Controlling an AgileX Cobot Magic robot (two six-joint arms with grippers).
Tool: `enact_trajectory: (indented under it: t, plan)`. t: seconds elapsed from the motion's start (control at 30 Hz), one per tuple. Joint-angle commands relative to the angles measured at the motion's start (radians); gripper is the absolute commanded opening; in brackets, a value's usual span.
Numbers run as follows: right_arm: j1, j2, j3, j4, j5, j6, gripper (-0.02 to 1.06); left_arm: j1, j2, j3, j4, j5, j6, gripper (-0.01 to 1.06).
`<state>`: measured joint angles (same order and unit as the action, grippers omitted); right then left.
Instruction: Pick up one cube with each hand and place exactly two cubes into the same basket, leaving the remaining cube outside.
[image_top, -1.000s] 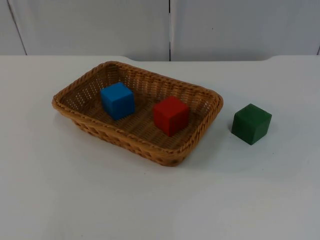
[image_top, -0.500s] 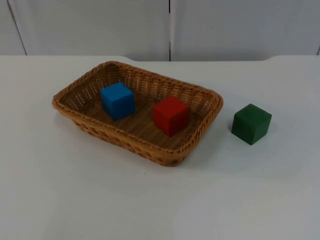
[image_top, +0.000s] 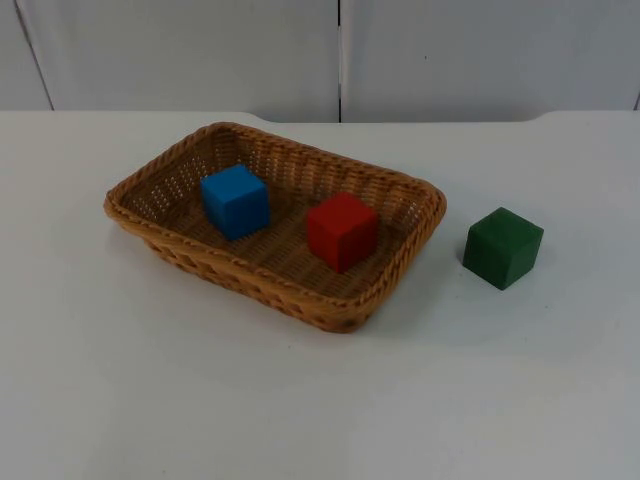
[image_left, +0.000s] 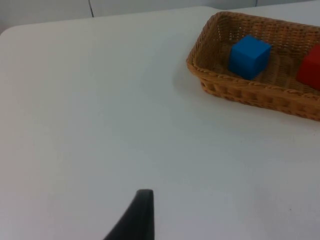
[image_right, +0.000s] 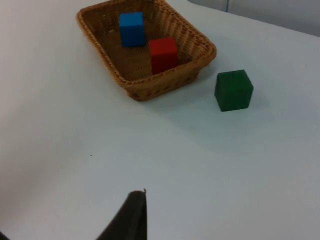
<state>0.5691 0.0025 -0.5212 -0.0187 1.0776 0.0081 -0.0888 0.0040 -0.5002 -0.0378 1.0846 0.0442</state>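
White table (image_top: 150, 400): two cubes in basket (image_top: 395, 262).

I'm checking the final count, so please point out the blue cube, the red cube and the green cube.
blue cube (image_top: 235, 201), top view, on its front face.
red cube (image_top: 342, 231), top view, near its front edge.
green cube (image_top: 502, 248), top view, near its front edge.

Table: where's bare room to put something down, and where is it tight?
Free: the table in front of the basket, and the stretch left of it. Also past the green cube to the right. Tight: the strip between basket and green cube, and inside the basket, between the blue cube and red cube.
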Motion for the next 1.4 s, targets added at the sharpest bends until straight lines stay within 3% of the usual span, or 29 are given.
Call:
enact_trajectory:
  t: [0.0, 0.73, 1.37]
  plan:
    - [-0.049, -0.002, 0.006, 0.004, 0.001, 0.003, 1.05, -0.003, -0.004, 0.005, 0.005, -0.008, -0.001, 1.05]
    - [-0.470, -0.002, 0.006, 0.004, 0.001, 0.003, 1.05, -0.003, -0.004, 0.005, 0.005, -0.008, -0.001, 1.05]
    - [-0.507, -0.002, 0.006, 0.003, 0.001, 0.003, 1.05, -0.003, -0.004, 0.005, 0.005, -0.008, -0.001, 1.05]
